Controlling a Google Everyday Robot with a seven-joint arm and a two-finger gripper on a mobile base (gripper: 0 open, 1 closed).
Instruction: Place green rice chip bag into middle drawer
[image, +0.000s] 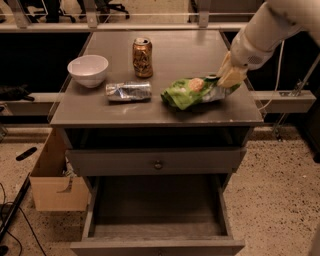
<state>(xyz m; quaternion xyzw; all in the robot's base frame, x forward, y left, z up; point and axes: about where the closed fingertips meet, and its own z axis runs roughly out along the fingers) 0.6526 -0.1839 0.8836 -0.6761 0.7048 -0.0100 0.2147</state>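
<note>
The gripper (229, 77), clamped on the green rice chip bag (192, 92), should lift it clear before lowering into the middle drawer (157, 207).

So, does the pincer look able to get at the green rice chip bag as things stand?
Probably yes. The pincer is right at the end of the green rice chip bag that points away from the can. Nothing lies between them, and the foil packet sits on the bag's other side.

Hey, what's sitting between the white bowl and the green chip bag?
A silver packet lies between them, as the camera view shows. The tool is at the bag's right end.
</note>
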